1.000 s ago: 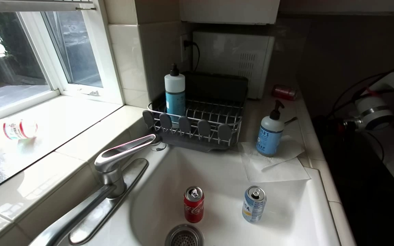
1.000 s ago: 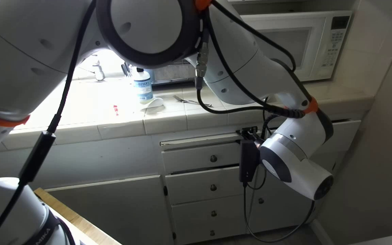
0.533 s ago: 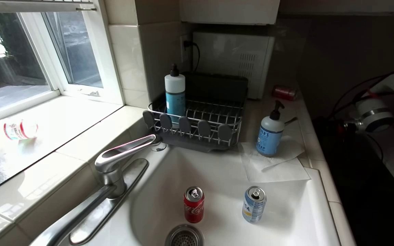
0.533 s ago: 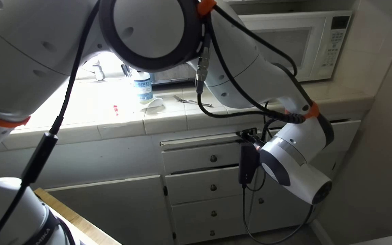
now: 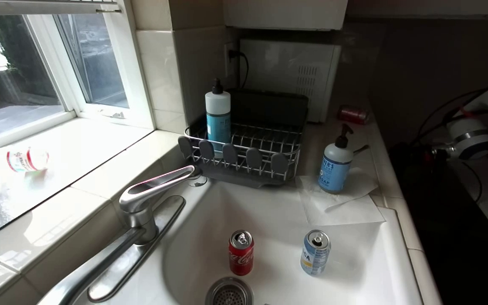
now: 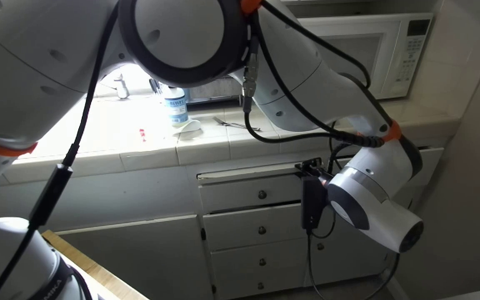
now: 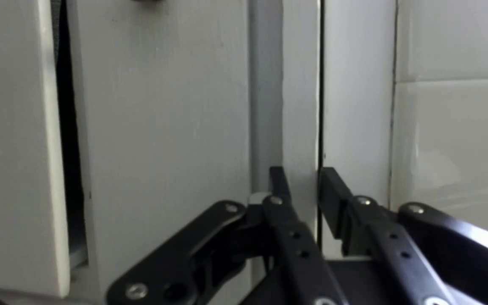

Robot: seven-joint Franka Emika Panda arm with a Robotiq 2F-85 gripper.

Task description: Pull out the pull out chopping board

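Note:
The pull out chopping board shows only its pale front edge, a strip [image 7: 301, 106] running top to bottom in the wrist view. In an exterior view this chopping board [image 6: 244, 171] lies flat beneath the counter, above the top drawer. My black gripper [image 7: 301, 178] straddles that edge, one finger [image 7: 278, 180] on the drawer side and one finger [image 7: 333, 192] at the dark gap on the counter side. Its jaws are shut on the strip, with no space visible beside it. In an exterior view the gripper [image 6: 303, 166] meets the board toward its right part, hiding that stretch.
Below the board is the top drawer [image 6: 231, 196] with a knob [image 6: 262, 194], slightly ajar. The tiled counter edge [image 6: 202, 154] overhangs it. On the counter are a soap bottle [image 6: 176, 106], a fork [image 6: 236, 124] and a microwave [image 6: 352, 50]. Cables hang from the arm.
The jaws have closed further. In the last half second the arm and gripper have shifted slightly right in both exterior views, away from the counter. The board shows no clear movement.

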